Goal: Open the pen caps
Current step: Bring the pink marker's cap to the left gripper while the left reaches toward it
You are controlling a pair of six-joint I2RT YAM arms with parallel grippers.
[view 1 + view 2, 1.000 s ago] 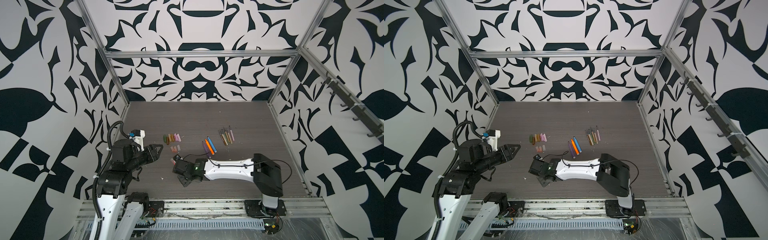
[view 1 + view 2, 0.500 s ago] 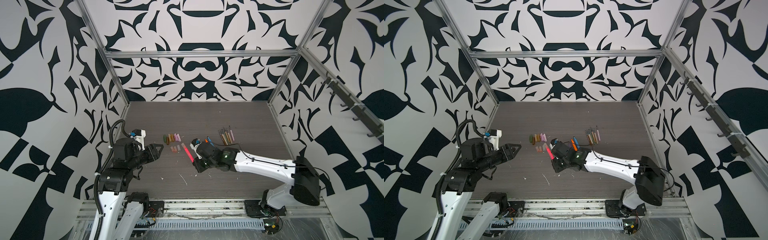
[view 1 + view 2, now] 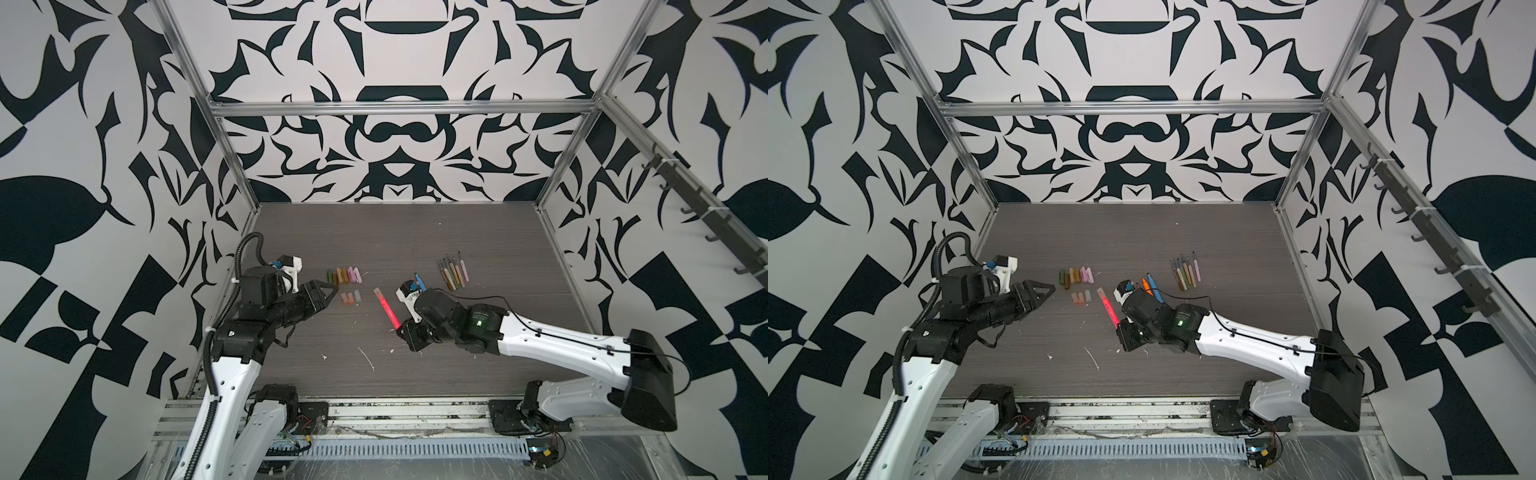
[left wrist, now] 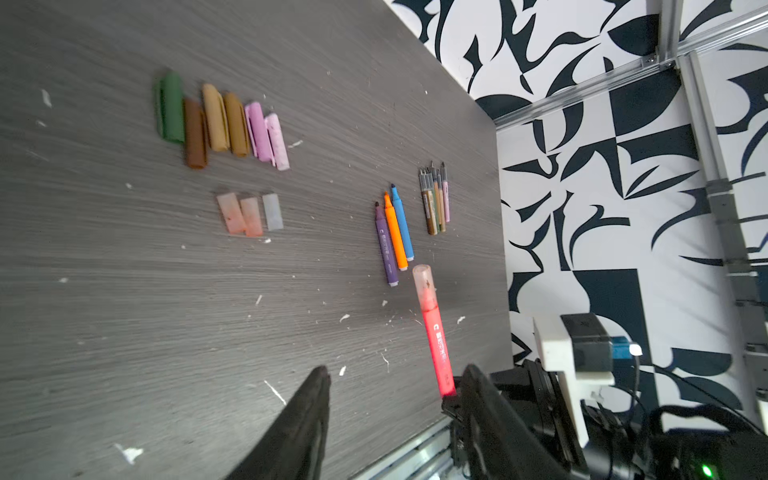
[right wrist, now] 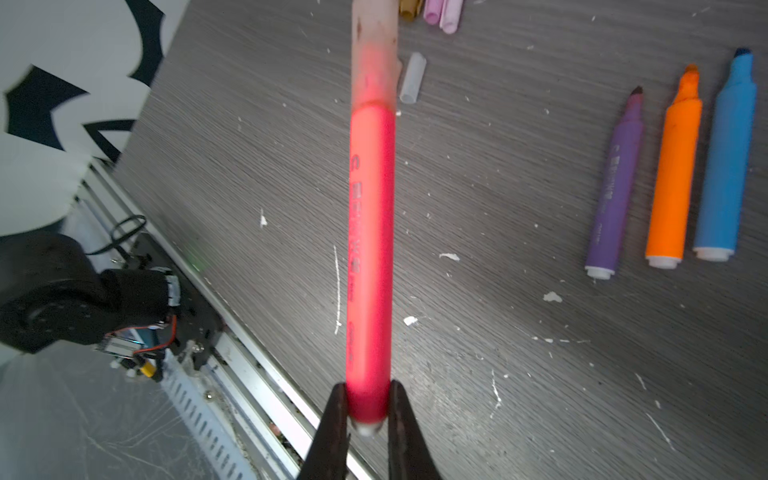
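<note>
Pink-red slim plastic marker [image 5: 370, 249]: clamping its tail in the right gripper [image 5: 368, 395], aiming its pale translucent cap [image 4: 424, 286] lengthwise, midair, toward the empty left gripper [image 4: 395, 374], hovering nearby, jaws apart.

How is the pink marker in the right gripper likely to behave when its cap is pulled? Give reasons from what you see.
Probably stiff: the pink marker juts straight from the right gripper without sagging. Gripped only at its tail end, the smooth round barrel may slip or pivot when its cap is tugged. Released, it would likely roll.
</note>
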